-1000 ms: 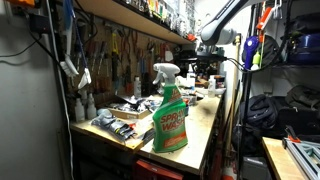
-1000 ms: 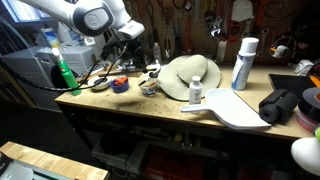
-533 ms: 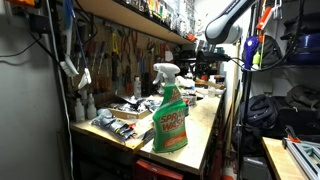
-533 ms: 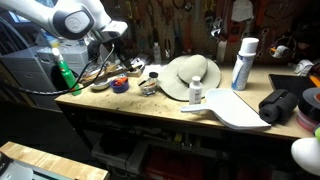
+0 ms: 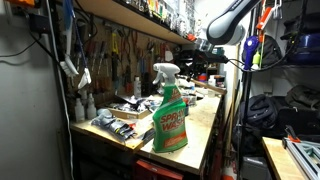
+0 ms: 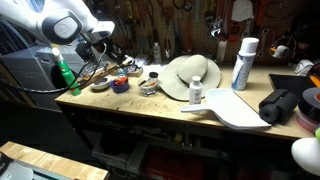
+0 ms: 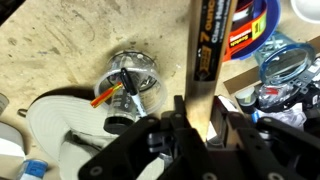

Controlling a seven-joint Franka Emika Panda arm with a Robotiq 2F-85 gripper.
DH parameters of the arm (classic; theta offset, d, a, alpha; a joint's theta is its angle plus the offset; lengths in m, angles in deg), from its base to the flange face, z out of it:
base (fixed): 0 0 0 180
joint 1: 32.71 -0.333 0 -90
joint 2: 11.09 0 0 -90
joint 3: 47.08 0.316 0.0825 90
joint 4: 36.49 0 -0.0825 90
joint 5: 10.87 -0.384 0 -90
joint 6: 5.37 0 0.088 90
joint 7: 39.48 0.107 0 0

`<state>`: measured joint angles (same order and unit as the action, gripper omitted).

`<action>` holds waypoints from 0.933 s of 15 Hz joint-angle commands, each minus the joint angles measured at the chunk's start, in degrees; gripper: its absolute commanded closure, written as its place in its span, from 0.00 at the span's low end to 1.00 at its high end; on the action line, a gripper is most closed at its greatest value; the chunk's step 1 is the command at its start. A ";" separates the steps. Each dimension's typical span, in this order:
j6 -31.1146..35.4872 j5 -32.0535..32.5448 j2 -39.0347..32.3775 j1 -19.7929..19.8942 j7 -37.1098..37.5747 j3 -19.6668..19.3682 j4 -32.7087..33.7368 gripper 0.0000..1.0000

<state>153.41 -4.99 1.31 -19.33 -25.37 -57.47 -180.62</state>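
My gripper (image 7: 198, 125) is shut on a tool's wooden handle with a black and orange label, which runs up out of the wrist view. Below it on the worn bench (image 7: 70, 35) stand a clear glass jar (image 7: 131, 76) holding pens and the brim of a white hat (image 7: 55, 125). In an exterior view the gripper (image 6: 108, 52) hangs above the bench's end, close to a green spray bottle (image 6: 63, 72) and left of the white hat (image 6: 188, 75). It also shows far back in an exterior view (image 5: 207, 48).
A clear blue jar and a blue tub (image 7: 255, 20) lie near the tool. A white spray can (image 6: 243, 62), a small bottle (image 6: 196, 92), a white dustpan (image 6: 235, 108) and a black roll-like object sit along the bench. The green spray bottle (image 5: 168, 115) stands near the camera.
The arm has swung away from the hat toward the green spray bottle end of the bench, carrying the tool. The objects on the bench have not moved.
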 commanded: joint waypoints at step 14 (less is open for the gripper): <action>6.47 0.12 -10.75 -5.87 -17.20 3.13 8.05 0.70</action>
<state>160.07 -4.62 -9.50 -25.18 -42.28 -54.31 -172.65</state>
